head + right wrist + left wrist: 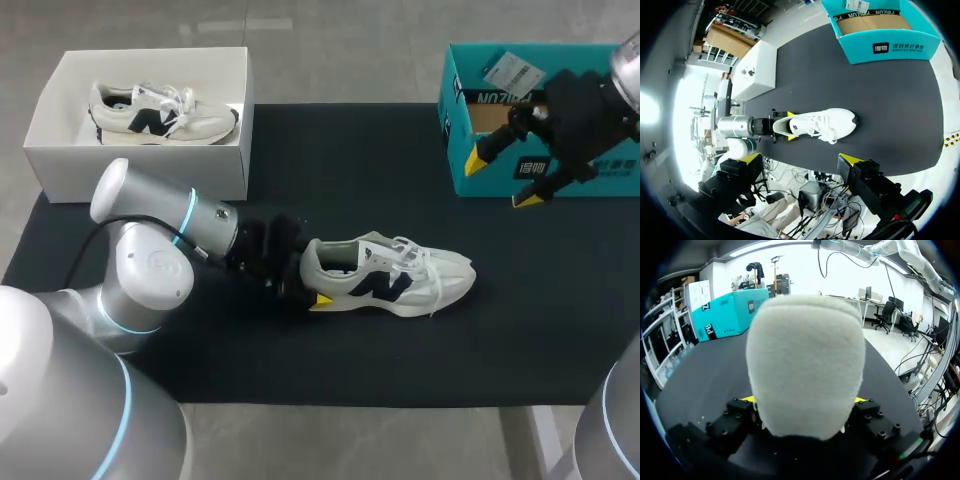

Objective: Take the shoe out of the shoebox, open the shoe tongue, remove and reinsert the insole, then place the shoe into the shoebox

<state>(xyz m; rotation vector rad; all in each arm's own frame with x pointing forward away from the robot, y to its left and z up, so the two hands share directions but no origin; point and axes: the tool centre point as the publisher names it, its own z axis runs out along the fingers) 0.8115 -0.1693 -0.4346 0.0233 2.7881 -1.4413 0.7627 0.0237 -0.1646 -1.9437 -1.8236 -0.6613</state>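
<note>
A white sneaker with a dark side logo (390, 275) lies on its sole on the black mat (350, 170), toe to the right. My left gripper (308, 285) is at its heel, one yellow fingertip (320, 300) showing on the near side. In the left wrist view the padded heel (805, 365) fills the space between the fingers, and my left gripper (804, 400) is shut on it from both sides. My right gripper (505, 178) hangs open and empty over the near left corner of the teal shoebox (470, 175). From the right wrist view the sneaker (822, 124) lies far ahead of my right gripper (800, 160).
A white box (60, 150) at the back left holds a second sneaker (160, 112). The teal shoebox (880, 47) stands open at the back right with a tag on its far rim. The mat reaches nearly to the table's front edge.
</note>
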